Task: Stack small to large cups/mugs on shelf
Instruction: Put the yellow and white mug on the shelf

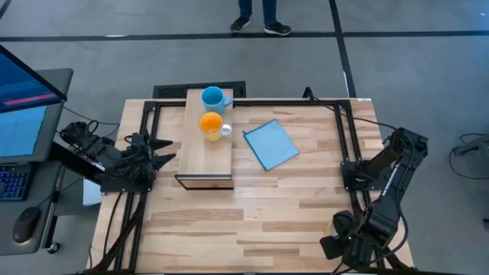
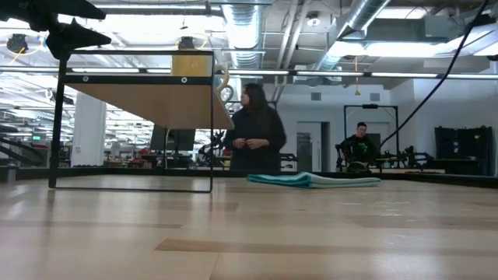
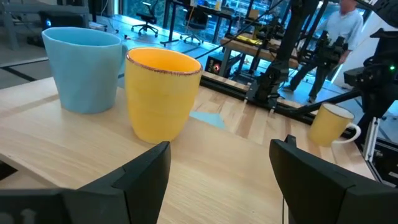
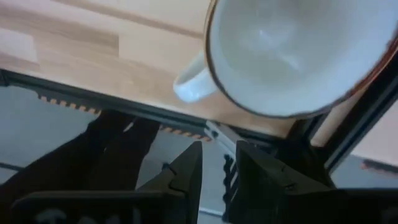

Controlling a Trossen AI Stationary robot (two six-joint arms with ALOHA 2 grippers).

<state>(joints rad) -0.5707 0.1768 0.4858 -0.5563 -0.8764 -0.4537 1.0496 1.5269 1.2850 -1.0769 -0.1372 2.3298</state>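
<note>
a grey floor was seen around the table (image 1: pixel 267 214) from above; two mugs, light-blue mug (image 1: pixel 213 98) and orange mug (image 1: pixel 212 124), were counted on the shelf (image 1: pixel 205 153). from the left gripper (image 3: pixel 221 168), jaws wide and empty, a third, the cream mug (image 3: pixel 332 124), was seen off the shelf. past the right gripper (image 4: pixel 217 171), jaws narrowly parted, nothing was gripped.

In the high view, the right gripper (image 1: pixel 340 243) at lower right was too dark and small to read, the cream mug could not be made out there, and the person (image 1: pixel 260 17) at the top edge was cut to legs and shoes. In the right wrist view, the cream mug (image 4: pixel 298 50) ran off the top and right edges, blurred. In the low view, the shelf (image 2: pixel 156 97) at upper left hid most of the mugs on it.
</note>
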